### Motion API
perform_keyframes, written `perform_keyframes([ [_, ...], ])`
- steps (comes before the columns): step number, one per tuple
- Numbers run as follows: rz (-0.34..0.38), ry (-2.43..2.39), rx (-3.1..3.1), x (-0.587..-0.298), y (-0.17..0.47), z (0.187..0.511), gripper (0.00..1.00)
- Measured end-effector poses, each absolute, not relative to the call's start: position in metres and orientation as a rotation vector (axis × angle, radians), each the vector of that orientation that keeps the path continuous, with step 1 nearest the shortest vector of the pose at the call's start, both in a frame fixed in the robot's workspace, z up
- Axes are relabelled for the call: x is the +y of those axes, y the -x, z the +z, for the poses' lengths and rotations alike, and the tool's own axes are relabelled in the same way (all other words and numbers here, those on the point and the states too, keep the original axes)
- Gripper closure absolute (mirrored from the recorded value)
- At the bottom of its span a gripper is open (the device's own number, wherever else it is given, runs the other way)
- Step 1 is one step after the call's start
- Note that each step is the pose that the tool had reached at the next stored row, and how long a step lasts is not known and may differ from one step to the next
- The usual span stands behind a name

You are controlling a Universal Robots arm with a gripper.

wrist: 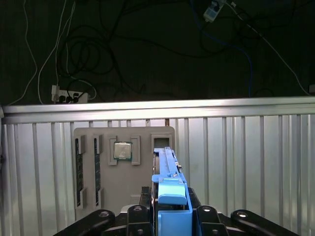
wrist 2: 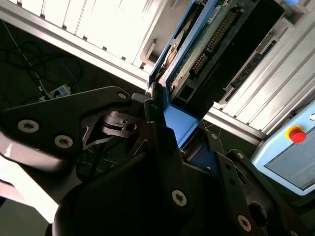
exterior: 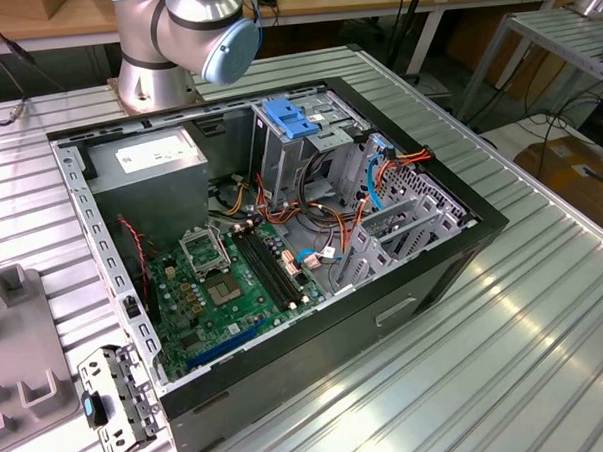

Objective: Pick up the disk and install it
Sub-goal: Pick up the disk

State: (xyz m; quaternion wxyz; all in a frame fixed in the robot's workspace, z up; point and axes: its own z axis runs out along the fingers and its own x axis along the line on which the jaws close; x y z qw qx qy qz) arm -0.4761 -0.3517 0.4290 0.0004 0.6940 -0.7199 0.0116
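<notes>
Ribbed aluminium table (exterior: pixel 545 305) carries an open computer case (exterior: pixel 424 271) in the exterior view. A green motherboard (exterior: pixel 224 289) lies on the case floor, and a blue bracket (exterior: pixel 292 118) sits atop the grey drive bay (exterior: pixel 279 162). The base of my arm (exterior: pixel 198 30) stands just behind the case.

In the second wrist view my claw (wrist 2: pixel 179 129) is clamped on the disk (wrist 2: pixel 206 44), my dark fingers (wrist 2: pixel 153 115) pressing the blue carrier (wrist 2: pixel 178 120) that frames it. The disk juts straight out ahead of the claw, its green circuit-board side and a row of connector pins turned toward this camera. Table slats pass beyond it, and off to one side of my claw is a red button (wrist 2: pixel 296 133) on a pale console.

In the first wrist view the disk (wrist: pixel 166 164) is seen edge-on, gripped between my claw's (wrist: pixel 171 202) two sides. Past the disk's far end a grey tray (wrist: pixel 123 196) lies on the slatted table, holding a processor chip (wrist: pixel 122 150) and memory sticks (wrist: pixel 78 172). Farther out lie dark floor, loose cables and a power strip (wrist: pixel 66 96).
</notes>
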Motion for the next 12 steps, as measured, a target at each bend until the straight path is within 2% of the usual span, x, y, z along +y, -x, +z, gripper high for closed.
perform_keyframes([
  [12, 0.036, -2.180, -2.261, -0.3517, 0.4757, 0.4357, 0.63],
])
